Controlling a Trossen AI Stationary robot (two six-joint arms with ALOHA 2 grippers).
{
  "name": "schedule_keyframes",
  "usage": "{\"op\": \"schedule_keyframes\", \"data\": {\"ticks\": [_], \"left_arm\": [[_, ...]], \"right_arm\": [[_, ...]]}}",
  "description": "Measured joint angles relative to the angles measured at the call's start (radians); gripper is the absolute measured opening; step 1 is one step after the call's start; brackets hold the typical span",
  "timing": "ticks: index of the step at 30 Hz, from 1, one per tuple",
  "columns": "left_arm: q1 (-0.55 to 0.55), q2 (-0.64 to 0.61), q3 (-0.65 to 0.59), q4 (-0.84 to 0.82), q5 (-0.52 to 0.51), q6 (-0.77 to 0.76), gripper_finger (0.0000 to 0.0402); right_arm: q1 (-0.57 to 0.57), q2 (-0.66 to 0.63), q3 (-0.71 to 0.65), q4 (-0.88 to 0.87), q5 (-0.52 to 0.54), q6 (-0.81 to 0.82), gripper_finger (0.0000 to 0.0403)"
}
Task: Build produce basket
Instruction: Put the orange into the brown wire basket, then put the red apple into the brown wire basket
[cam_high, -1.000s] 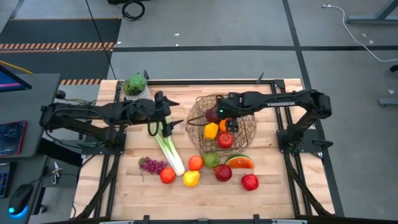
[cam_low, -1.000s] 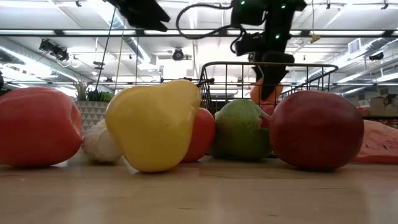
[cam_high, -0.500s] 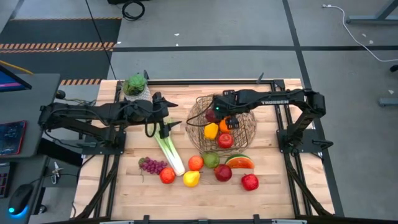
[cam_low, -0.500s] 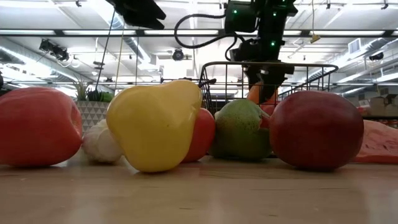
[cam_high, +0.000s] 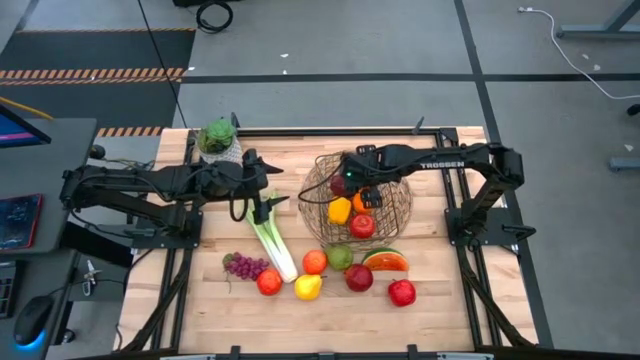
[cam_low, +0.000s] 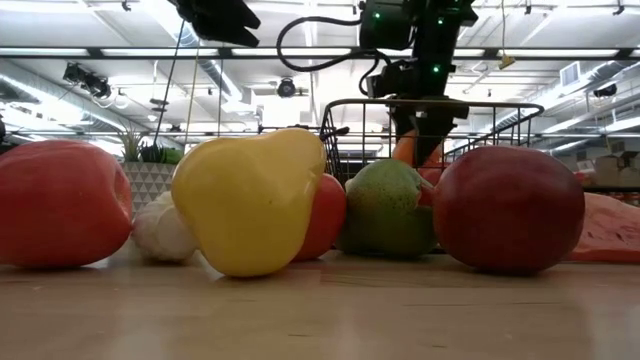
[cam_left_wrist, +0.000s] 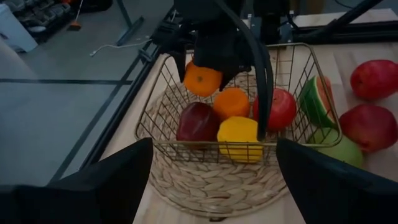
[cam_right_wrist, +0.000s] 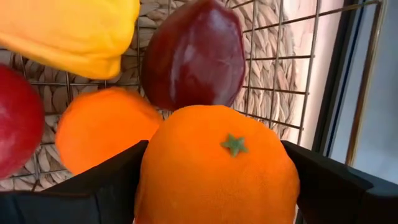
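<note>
We see the right gripper (cam_left_wrist: 205, 65) over the wire basket (cam_high: 398, 215), its jaws closed on an orange (cam_right_wrist: 214, 165) held above the dark red apple (cam_left_wrist: 198, 121), a second orange (cam_left_wrist: 231, 102) and the yellow pepper (cam_left_wrist: 240, 134) inside. The left gripper (cam_high: 268, 195) hovers with jaws spread wide and empty above the leek (cam_high: 272, 245). Other produce lies on the bench (cam_high: 440, 300) in front of the basket.

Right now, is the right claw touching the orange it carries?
Touching. The right wrist view shows both fingers pressed against the orange; the left wrist view shows it held above the basket.
</note>
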Motion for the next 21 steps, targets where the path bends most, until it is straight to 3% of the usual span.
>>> {"op": "schedule_keyframes", "data": {"ticks": [7, 13, 17, 21], "left_arm": [[0.000, 0.000, 0.000, -0.014, 0.000, -0.037, 0.0347], [0.000, 0.000, 0.000, -0.038, 0.000, -0.059, 0.0347], [0.000, 0.000, 0.000, -0.038, 0.000, -0.060, 0.0347], [0.000, 0.000, 0.000, -0.035, 0.000, -0.060, 0.0347]], "right_arm": [[-0.033, 0.004, -0.038, 0.032, -0.046, -0.007, 0.0357], [-0.041, 0.002, -0.055, 0.027, -0.033, -0.003, 0.0394], [-0.040, 0.000, -0.055, 0.033, -0.032, -0.009, 0.0394], [-0.038, -0.001, -0.033, -0.024, 0.066, -0.014, 0.0398]]}}
